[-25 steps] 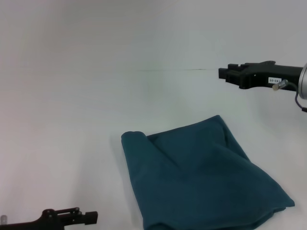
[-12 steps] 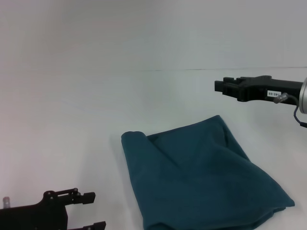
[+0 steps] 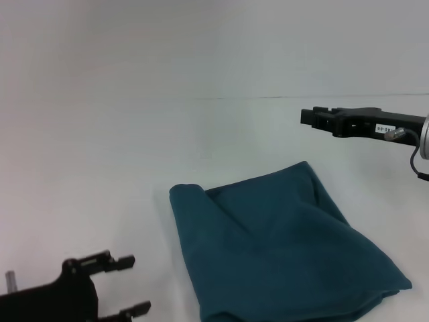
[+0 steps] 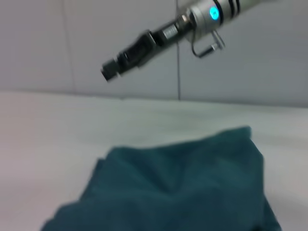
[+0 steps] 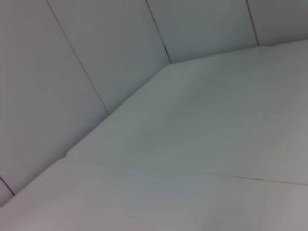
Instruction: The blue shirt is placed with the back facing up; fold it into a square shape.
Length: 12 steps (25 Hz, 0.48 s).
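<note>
The blue shirt [image 3: 281,248], a dark teal-blue soft cotton garment in a loose, uneven shape, not yet folded into a square, lay on the white worktop [image 3: 100,168], below and inward of the raised right end effector [image 3: 310,118] and just beside the low left end effector [image 3: 131,285]. The left end effector's two black fingers stood spread wide, holding nothing; whether the right one's were parted could not be told. Both hung clear of the cloth, the folding apparently still to be done.
</note>
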Tool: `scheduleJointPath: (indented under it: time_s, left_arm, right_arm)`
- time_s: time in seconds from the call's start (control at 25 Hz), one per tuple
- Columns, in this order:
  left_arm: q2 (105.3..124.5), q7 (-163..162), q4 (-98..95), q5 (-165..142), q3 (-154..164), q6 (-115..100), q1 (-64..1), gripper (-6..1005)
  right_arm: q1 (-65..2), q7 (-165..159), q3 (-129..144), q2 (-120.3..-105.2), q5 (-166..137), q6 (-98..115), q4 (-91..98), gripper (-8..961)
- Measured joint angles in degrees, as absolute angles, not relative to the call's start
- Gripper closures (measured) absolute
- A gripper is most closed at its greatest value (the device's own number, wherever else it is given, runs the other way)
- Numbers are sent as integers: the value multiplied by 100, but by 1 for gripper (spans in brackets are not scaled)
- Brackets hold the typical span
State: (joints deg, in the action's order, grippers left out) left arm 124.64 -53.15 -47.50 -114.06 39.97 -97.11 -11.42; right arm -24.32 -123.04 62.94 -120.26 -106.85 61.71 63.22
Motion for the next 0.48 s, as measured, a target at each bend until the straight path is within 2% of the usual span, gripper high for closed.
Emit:
scheduleJointPath:
  time_s: [0.48]
  left_arm:
    - [12457, -5529, -4735, -11335, 4740, -9586, -1410, 279]
  right_arm:
    - [-2413, -12391, 6274, -12012, -10671, 6154, 6282, 637]
